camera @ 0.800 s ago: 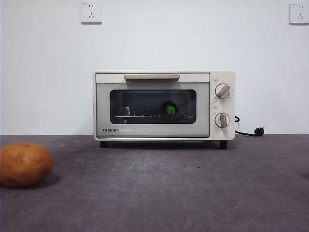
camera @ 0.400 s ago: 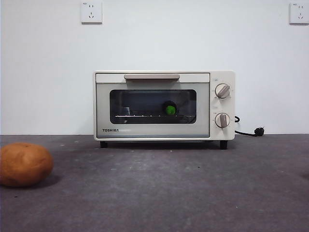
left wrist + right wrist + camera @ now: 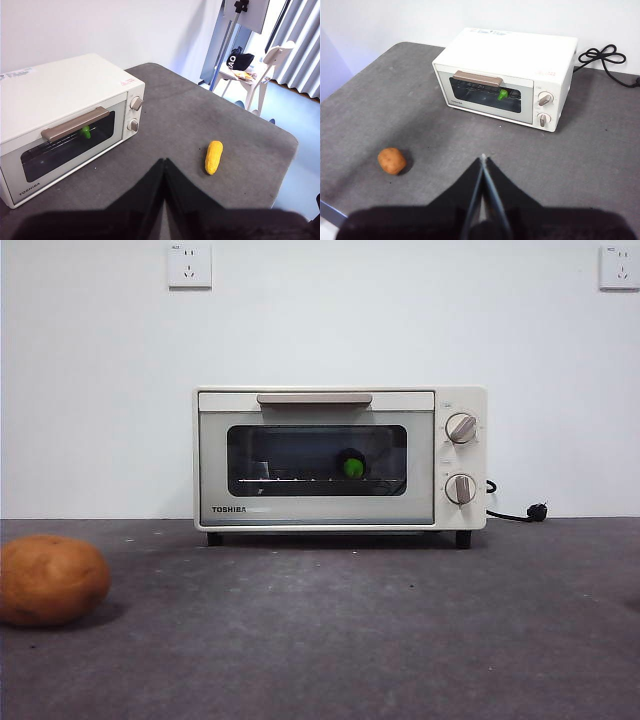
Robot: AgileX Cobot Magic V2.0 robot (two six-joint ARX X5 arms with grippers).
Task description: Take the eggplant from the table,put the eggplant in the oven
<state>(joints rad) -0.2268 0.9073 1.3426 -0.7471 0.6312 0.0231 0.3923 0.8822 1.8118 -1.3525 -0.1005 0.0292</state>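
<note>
From the front, the oven stands with its door closed at the back of the table, and the eggplant sits inside on the wire rack, its green cap showing through the dark glass; a brown potato lies near the table's edge, well apart from the oven, and neither pincer shows here. Over the left arm's wrist, the left gripper hangs above the table with its two black jaws pressed together, nothing between them; the oven lies ahead of it and off to one side, the eggplant's green cap visible behind the handle, and a yellow vegetable rests on the table just beyond the jaw tips on the other side. Over the right arm's wrist, the right gripper is likewise clenched on nothing, raised above the table; the oven sits straight ahead of its tips with the green cap behind the glass, and the potato lies off to the side, apart.
</note>
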